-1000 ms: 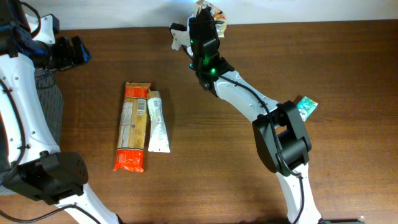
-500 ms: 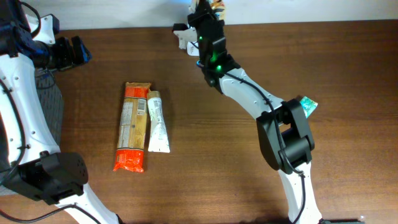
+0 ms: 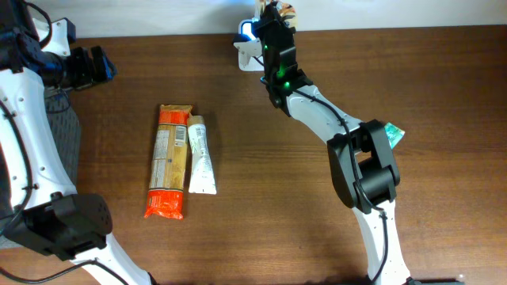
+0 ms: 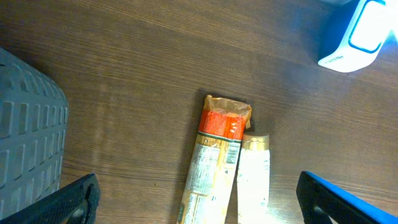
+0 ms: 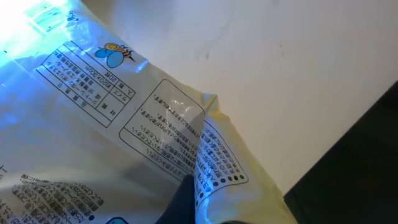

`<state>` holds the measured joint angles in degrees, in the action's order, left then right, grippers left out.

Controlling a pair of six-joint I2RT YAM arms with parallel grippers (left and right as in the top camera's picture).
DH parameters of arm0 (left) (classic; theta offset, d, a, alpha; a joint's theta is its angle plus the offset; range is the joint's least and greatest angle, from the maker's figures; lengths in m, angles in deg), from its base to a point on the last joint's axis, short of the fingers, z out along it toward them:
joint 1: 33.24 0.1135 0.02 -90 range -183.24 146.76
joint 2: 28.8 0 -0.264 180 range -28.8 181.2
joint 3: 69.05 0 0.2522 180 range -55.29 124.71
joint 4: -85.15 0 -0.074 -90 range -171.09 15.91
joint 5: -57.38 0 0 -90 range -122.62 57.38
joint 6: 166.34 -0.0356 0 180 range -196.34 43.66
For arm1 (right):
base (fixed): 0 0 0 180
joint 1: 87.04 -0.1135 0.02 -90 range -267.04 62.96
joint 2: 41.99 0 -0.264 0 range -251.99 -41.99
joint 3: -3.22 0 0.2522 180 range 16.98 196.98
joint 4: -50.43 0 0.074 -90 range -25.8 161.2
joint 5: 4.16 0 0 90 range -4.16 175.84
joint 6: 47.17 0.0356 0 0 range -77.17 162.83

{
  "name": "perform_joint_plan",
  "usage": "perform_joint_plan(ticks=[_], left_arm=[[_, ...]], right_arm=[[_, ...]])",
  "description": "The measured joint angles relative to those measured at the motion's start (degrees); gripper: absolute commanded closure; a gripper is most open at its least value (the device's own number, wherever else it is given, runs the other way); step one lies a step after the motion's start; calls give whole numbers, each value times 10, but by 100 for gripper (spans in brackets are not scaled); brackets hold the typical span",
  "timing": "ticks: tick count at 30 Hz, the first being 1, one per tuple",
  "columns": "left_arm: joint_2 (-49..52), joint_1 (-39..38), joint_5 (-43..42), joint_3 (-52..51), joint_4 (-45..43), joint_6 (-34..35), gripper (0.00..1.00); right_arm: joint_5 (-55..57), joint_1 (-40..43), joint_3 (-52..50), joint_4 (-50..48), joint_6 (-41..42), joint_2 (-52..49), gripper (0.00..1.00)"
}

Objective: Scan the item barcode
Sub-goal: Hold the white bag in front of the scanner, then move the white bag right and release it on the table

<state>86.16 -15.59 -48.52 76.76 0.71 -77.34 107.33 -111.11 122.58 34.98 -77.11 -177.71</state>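
Observation:
My right gripper (image 3: 271, 22) is raised at the table's back edge, shut on a crinkled plastic packet (image 3: 279, 9). In the right wrist view the packet (image 5: 124, 118) fills the left and lower part of the frame, with printed labels and blue light across it, and one dark finger (image 5: 181, 200) presses on it. The blue and white scanner (image 3: 249, 30) stands just left of that gripper, partly hidden by it, and shows in the left wrist view as the scanner (image 4: 351, 34) at top right. My left gripper (image 3: 89, 66) hovers open at the far left, holding nothing.
An orange packet (image 3: 169, 162) and a white tube (image 3: 201, 156) lie side by side left of centre. They also show below my left gripper (image 4: 202, 208). A grey ribbed container (image 4: 28, 137) sits at the left edge. A teal packet (image 3: 391, 135) lies behind the right arm.
The right arm has shifted slightly right along the back edge with the packet, still beside the scanner, whose blue face now shows. The left arm has not moved.

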Motion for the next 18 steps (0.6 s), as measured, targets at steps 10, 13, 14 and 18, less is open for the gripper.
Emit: perform_joint_plan(ticks=[10, 13, 14, 18], left_arm=[[0, 0, 0, 0, 0, 0, 1], [0, 0, 0, 0, 0, 0, 1], [0, 0, -1, 0, 2, 0, 1], [0, 0, -1, 0, 1, 0, 1]], right_arm=[[1, -4, 0, -3, 0, 3, 96], [10, -27, -6, 212, 123, 96, 96], [9, -33, -7, 278, 190, 137, 96], [-66, -36, 3, 518, 561, 392, 96]])
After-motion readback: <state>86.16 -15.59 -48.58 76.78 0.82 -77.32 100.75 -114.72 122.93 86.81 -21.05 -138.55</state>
